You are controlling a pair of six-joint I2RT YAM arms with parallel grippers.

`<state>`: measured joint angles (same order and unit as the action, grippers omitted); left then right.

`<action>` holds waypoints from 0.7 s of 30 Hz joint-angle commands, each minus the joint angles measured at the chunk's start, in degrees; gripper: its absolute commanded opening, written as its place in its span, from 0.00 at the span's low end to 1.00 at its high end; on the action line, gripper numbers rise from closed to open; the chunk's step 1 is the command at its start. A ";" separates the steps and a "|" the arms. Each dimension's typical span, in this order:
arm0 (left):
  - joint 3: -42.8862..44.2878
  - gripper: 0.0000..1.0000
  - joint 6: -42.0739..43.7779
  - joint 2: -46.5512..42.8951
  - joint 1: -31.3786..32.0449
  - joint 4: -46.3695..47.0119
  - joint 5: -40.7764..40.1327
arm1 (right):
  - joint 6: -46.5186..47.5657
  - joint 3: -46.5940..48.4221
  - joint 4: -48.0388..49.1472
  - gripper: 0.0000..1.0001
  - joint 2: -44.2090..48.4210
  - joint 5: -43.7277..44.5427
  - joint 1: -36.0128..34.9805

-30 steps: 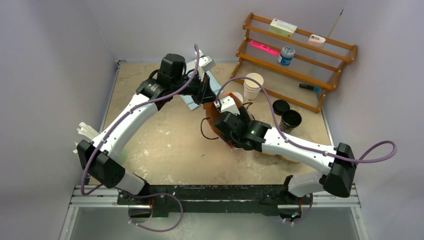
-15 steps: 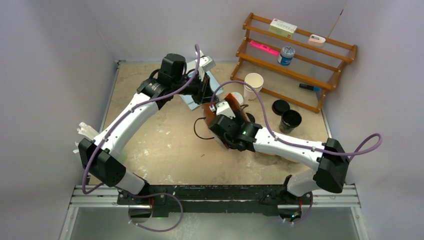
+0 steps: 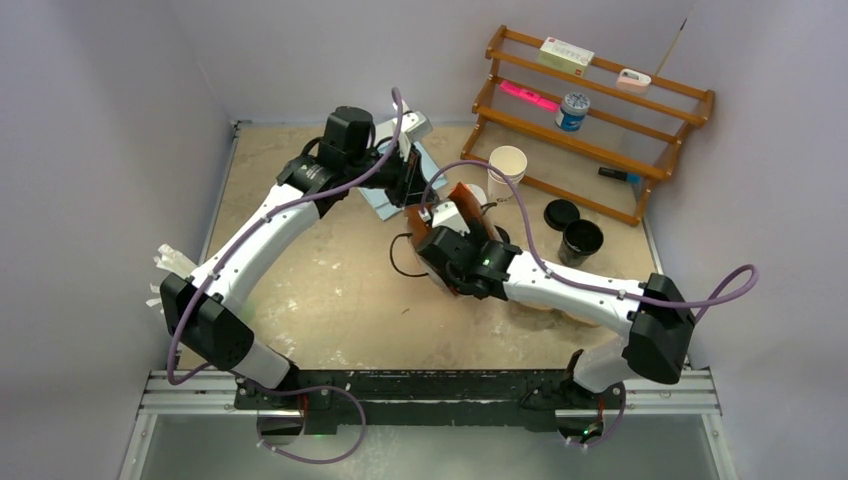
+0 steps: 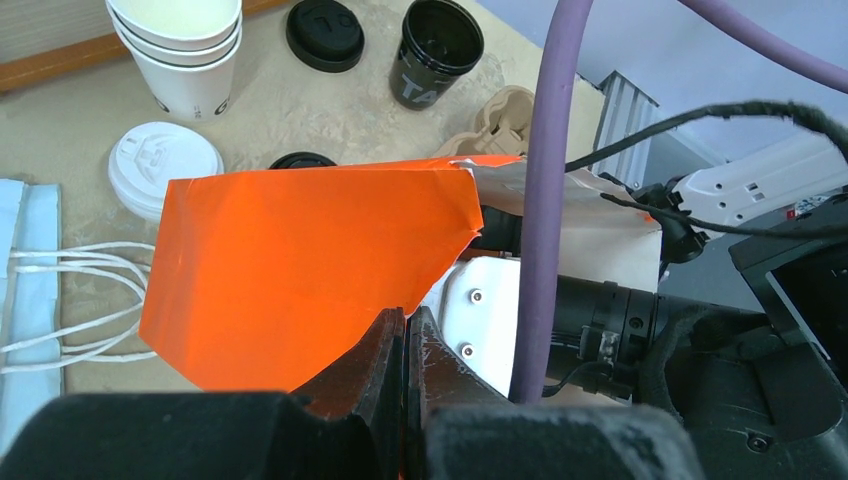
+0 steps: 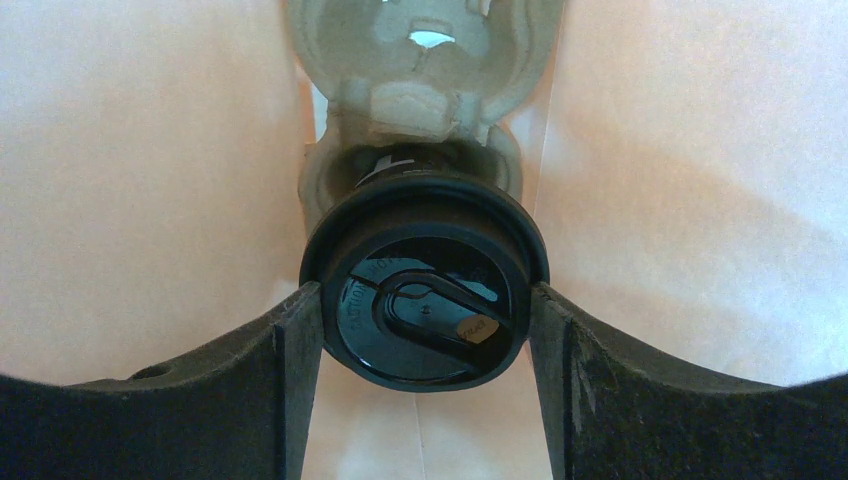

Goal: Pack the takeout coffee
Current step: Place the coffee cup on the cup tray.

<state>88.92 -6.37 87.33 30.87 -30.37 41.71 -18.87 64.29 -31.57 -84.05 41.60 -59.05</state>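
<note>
My left gripper (image 4: 406,330) is shut on the edge of an orange paper bag (image 4: 300,270) and holds its mouth open; the bag also shows in the top view (image 3: 463,193). My right gripper (image 5: 425,335) reaches inside the bag, its fingers pressed on both sides of a black lidded coffee cup (image 5: 425,290). This cup sits in a brown pulp carrier (image 5: 430,60). A second black cup (image 3: 582,240), open and without a lid, stands on the table to the right. A loose black lid (image 3: 561,213) lies next to it.
Stacked white paper cups (image 3: 506,170) and a white lid (image 4: 165,165) sit behind the bag. Another pulp carrier (image 4: 500,115) lies near the open black cup (image 4: 432,50). Light blue bags with white handles (image 4: 30,280) lie flat. A wooden rack (image 3: 590,100) stands at the back right.
My right arm has moved down farther into the orange bag with the lidded cup. My left gripper has kept its hold on the bag's edge.
</note>
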 commanded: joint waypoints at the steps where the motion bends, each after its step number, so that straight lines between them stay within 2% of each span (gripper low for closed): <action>1: 2.32 0.00 -1.47 0.38 0.21 0.42 2.86 | 0.24 2.85 -2.09 0.00 -0.07 -2.77 1.01; 13: 2.97 0.00 -13.35 0.26 0.21 -0.92 7.47 | -0.93 9.91 -12.36 0.00 0.29 -11.79 1.07; 21: 0.44 0.00 -19.89 -0.14 0.14 1.19 11.11 | -1.36 11.31 -16.28 0.00 -0.08 -18.02 1.04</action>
<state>90.17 -19.84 87.64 30.00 -30.96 45.17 -20.64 72.62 -45.08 -83.90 28.53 -58.06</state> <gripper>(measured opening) 0.022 0.706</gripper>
